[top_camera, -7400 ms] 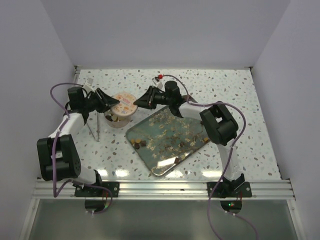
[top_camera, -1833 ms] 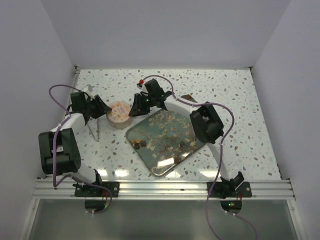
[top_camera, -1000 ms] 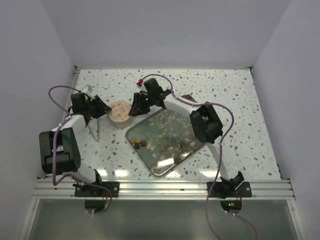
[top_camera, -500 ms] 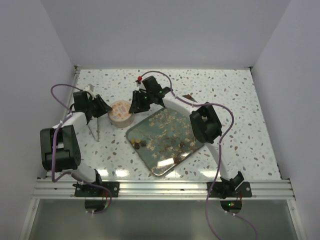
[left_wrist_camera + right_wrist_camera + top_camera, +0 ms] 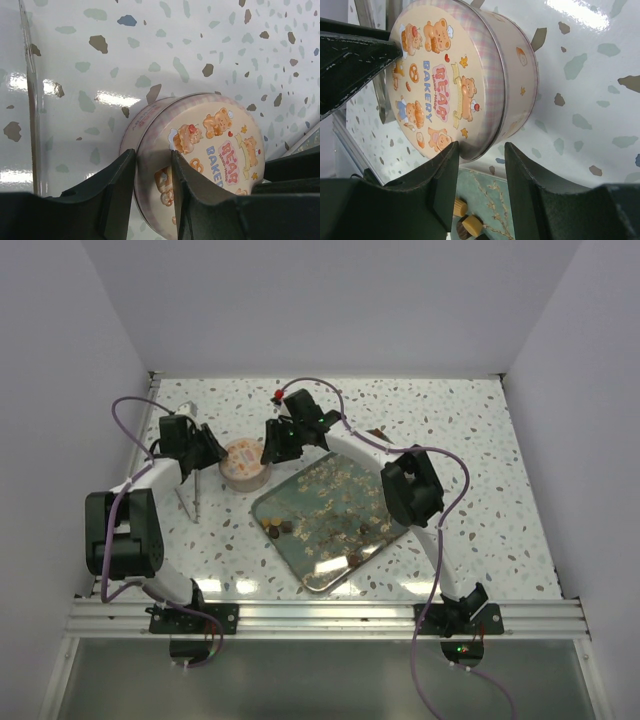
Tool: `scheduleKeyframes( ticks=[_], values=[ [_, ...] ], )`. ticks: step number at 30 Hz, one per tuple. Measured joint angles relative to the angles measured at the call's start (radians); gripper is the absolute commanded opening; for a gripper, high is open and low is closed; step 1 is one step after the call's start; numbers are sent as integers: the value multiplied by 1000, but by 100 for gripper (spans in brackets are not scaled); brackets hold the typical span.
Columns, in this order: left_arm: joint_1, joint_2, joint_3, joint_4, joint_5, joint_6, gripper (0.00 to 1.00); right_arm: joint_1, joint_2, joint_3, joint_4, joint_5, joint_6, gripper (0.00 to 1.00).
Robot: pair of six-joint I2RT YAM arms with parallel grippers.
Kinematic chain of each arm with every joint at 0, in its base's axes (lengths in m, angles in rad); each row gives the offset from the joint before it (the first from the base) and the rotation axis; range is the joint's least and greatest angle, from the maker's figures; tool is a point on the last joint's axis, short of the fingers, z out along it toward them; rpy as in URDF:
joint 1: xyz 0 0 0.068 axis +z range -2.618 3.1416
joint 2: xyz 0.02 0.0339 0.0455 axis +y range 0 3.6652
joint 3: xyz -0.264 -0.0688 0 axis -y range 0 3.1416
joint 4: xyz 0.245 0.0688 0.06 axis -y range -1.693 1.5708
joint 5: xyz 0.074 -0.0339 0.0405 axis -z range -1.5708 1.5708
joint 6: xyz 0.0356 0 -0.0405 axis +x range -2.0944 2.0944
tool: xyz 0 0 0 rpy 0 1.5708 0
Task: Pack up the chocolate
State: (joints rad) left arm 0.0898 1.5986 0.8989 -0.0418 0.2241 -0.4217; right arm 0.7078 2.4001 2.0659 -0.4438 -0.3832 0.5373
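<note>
Top view: the round pink tin with the bear-bakery lid [image 5: 245, 462] sits on the white speckled table [image 5: 470, 430], lid on, just off the far-left corner of the grey rectangular metal tray with the pale blossom print [image 5: 320, 502]. The left gripper [image 5: 208, 452] is right up against the tin's left side and the right gripper [image 5: 270, 447] against its far-right side. The small brown and tan chocolate pieces [image 5: 275, 528] are on the tray, some near its left edge and a few more toward the right edge. The thin metal tweezers [image 5: 190, 502] lie on the table left of the tray.

Left wrist cam: the left gripper [image 5: 153, 155] has a narrow gap between its black fingers [image 5: 117, 195], and the tin [image 5: 220, 135] has its rim showing in that gap. Honestly can't tell if it's actually pinching the tin or only sitting over it. The tweezers [image 5: 30, 75] run along the left edge.

Right wrist cam: the right gripper [image 5: 482, 150] has its jaws apart with the tin [image 5: 450, 70] just past the fingertips, nothing clamped. A couple of chocolate pieces [image 5: 466, 223] show between the fingers, on the tray [image 5: 492, 202].
</note>
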Motion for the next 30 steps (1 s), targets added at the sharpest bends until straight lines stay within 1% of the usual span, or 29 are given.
scheduleKeyframes(
  ticks=[12, 15, 16, 17, 20, 21, 23, 24, 25, 27, 28, 30],
  values=[
    [-45, 0, 13, -2, -81, 22, 39, 12, 0, 10, -12, 33, -53, 43],
    [-47, 0, 15, -6, -89, 22, 41, 14, 0, 12, -14, 38, -64, 44],
    [-47, 0, 18, -9, -90, 23, 43, 14, 0, 12, -14, 38, -65, 46],
    [-48, 0, 22, -14, -92, 24, 50, 14, 0, 12, -14, 38, -66, 47],
    [-48, -1, 30, -32, -102, 32, 57, 14, 0, 11, -13, 37, -68, 51],
    [-50, -2, 33, -41, -101, 38, 59, 14, 0, 11, -13, 37, -68, 62],
    [-57, -6, 44, -69, -103, 45, 65, 14, 0, 10, -16, 41, -70, 70],
    [-59, -7, 49, -86, -102, 48, 72, 14, 0, 9, -19, 42, -71, 75],
    [-61, -8, 57, -108, -103, 52, 81, 14, 0, 9, -23, 47, -75, 77],
    [-64, -9, 82, -161, -107, 64, 89, 14, -1, 9, -24, 53, -79, 78],
    [-64, -11, 96, -181, -109, 68, 95, 14, -3, 9, -25, 54, -79, 79],
    [-61, -26, 123, -209, -110, 69, 99, 8, -16, 6, -27, 59, -79, 79]
  ],
)
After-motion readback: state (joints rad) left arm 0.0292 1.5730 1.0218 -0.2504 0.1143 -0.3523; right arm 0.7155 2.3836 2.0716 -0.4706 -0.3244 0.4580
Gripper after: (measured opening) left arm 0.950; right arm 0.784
